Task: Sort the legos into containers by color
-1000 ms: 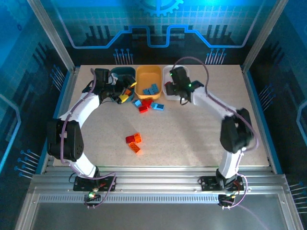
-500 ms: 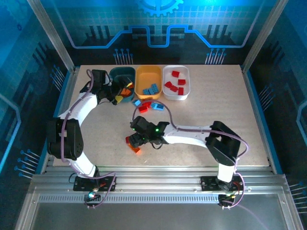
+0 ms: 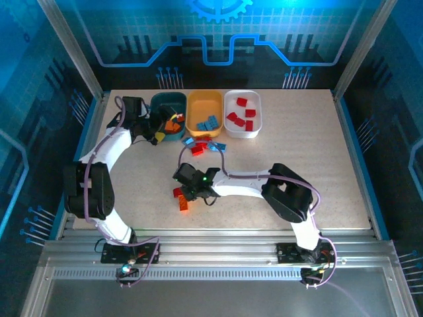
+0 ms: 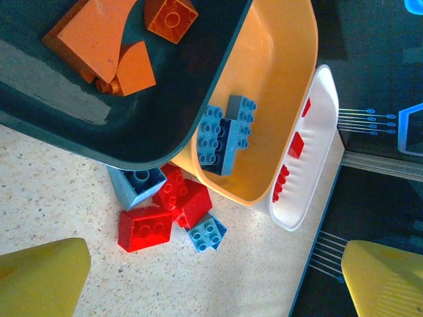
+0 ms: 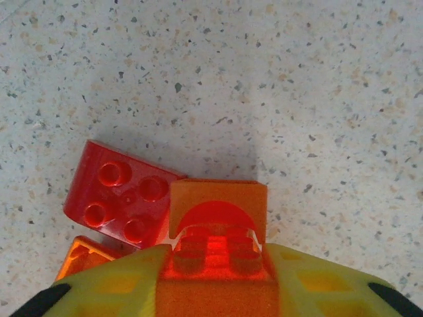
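Now: orange brick gripped at the near cluster, teal tub to be reached

The step in hand is judged to be the pick of an orange brick (image 5: 218, 211) from the small cluster near the middle of the surface (image 3: 297, 152). In the wrist view the right tool (image 5: 215, 281) is seen closed to a narrow gap, with the orange brick filling the space between its yellow fingers (image 5: 119, 287); the brick appears to be resting on the surface, not yet lifted. A red brick (image 5: 122, 195) lies touching its left side, and a second orange piece (image 5: 79, 259) sits just beside the left finger.

For the step to be done well, a straight lift is advised, so that the red neighbour is not dragged along. The carry should then be made to the far left, where the teal tub (image 3: 168, 96) is seen to hold orange pieces (image 4: 99, 46). Light blue bricks (image 4: 225, 132) lie in the yellow-orange tub (image 3: 205, 99) and red ones in the white tub (image 3: 229, 99), so the colour rule can be read from the tubs themselves.

The left tool (image 3: 157, 127) is held at the near edge of the teal tub with its jaws spread wide and nothing between them. Room should be allowed for it on the approach. Loose red and light blue bricks (image 3: 201, 145) are left just near of the tubs.
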